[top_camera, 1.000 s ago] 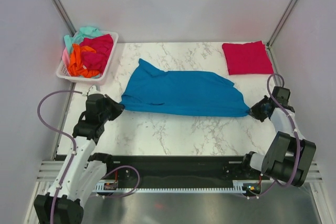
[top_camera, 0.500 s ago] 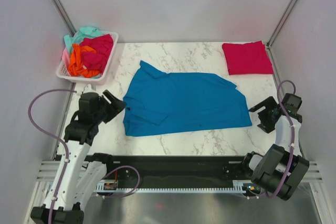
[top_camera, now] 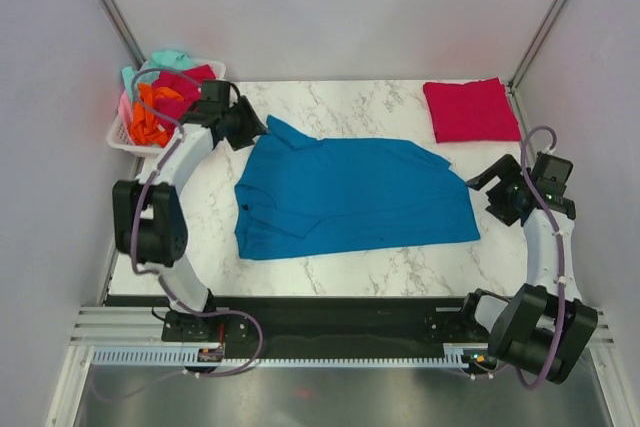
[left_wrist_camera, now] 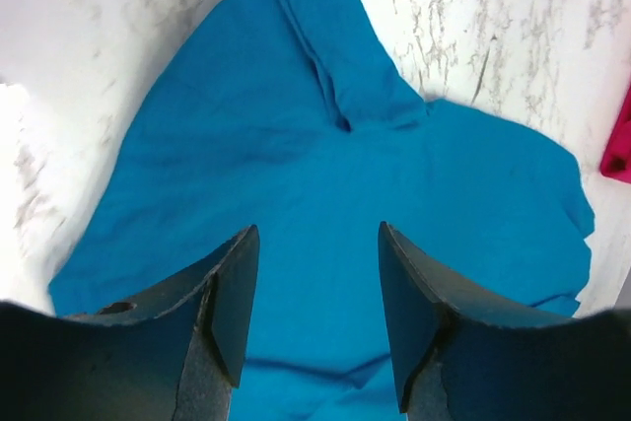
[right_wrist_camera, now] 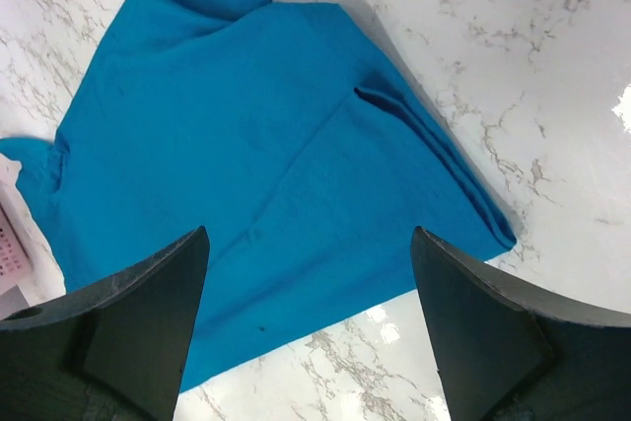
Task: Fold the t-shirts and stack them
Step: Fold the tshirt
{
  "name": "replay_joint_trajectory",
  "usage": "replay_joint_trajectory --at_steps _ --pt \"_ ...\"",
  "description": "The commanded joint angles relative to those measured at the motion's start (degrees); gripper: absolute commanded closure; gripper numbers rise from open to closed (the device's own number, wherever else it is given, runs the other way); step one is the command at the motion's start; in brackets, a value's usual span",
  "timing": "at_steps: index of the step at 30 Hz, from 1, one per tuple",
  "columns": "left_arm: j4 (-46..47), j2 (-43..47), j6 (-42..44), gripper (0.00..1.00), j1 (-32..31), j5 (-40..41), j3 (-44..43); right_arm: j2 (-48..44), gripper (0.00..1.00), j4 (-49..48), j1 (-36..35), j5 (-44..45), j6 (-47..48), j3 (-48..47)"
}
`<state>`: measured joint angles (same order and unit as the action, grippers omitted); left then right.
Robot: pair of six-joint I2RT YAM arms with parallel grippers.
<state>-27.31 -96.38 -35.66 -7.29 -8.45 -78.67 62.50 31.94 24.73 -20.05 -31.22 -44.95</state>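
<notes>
Behind and left of the left gripper (top_camera: 250,130), a white basket (top_camera: 122,135) holds bunched t-shirts (top_camera: 165,107). That gripper, jaws spread and holding nothing, sits just beside the pointed far-left corner of the teal t-shirt (top_camera: 350,197). The shirt lies flat on the surface (top_camera: 400,262), its long axis running sideways toward the right gripper (top_camera: 487,187), likewise released, just past its right edge. Bare marble lies nearer than both grippers. Behind the right gripper sits a folded red t-shirt (top_camera: 470,110). The wrist views show raised creases in the teal cloth that the overhead view barely shows.
</notes>
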Motion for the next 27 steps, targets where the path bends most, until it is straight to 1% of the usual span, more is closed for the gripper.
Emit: replay_joint_trajectory --at_steps 1,2,3,4,5,6,7,8,9,10,13,17,21,27 --pt "2.6 -9.2 4.7 0.42 -1.3 -3.2 -11.1 2.1 0.09 -2.2 -1.6 -0.9 1.5 -2.7" --pt "2.4 -14.7 5.5 0.42 -1.3 -3.3 -13.5 2.5 0.09 -2.3 -2.4 -1.0 1.9 -3.2" --pt "1.7 -17.2 7.0 0.42 -1.3 -2.0 -16.2 3.1 0.09 -2.4 -2.8 -1.0 2.0 -3.5" --pt "-0.2 -19.6 7.9 0.42 -1.2 -1.0 -21.7 3.3 0.09 -2.3 -3.4 -1.0 2.2 -3.8" --pt "-0.6 -24.2 8.8 0.42 -1.1 -0.3 -24.3 3.5 0.09 -2.3 -3.7 -1.0 2.3 -4.2" --pt "-1.1 -26.1 9.8 0.42 -1.1 0.2 -26.7 3.5 0.09 -2.3 -4.6 -1.0 2.5 -4.3" --pt "-1.5 -28.5 11.4 0.42 -0.9 -0.1 -31.7 3.5 0.09 -2.3 -5.0 -0.9 2.6 -4.4" --pt "-2.5 -30.4 12.2 0.42 -0.7 -0.3 -34.2 3.6 0.09 -2.2 -5.4 -0.7 2.7 -4.5" --pt "-3.1 -34.4 13.1 0.42 -0.7 0.2 -36.8 3.3 0.09 -2.2 -6.1 -0.7 2.8 -4.5" --pt "-3.9 -36.1 14.1 0.42 -0.6 0.7 -41.7 3.3 0.09 -2.2 -6.4 -0.7 2.9 -4.6" --pt "-6.3 -42.1 14.5 0.41 0.2 1.5 -48.4 3.2 0.09 -2.2 -7.2 -0.7 2.9 -4.8" --pt "-6.7 -44.9 12.7 0.44 1.3 2.8 -49.3 3.5 0.09 -2.2 -7.9 -0.4 3.1 -5.1" --pt "-6.3 -46.8 12.0 0.47 1.3 0.5 -48.9 4.4 0.09 -2.3 -8.5 -0.1 3.4 -5.3" --pt "-3.9 -47.2 10.8 0.50 1.2 -1.0 -45.6 4.7 0.09 -2.4 -8.6 0.8 3.6 -4.9"
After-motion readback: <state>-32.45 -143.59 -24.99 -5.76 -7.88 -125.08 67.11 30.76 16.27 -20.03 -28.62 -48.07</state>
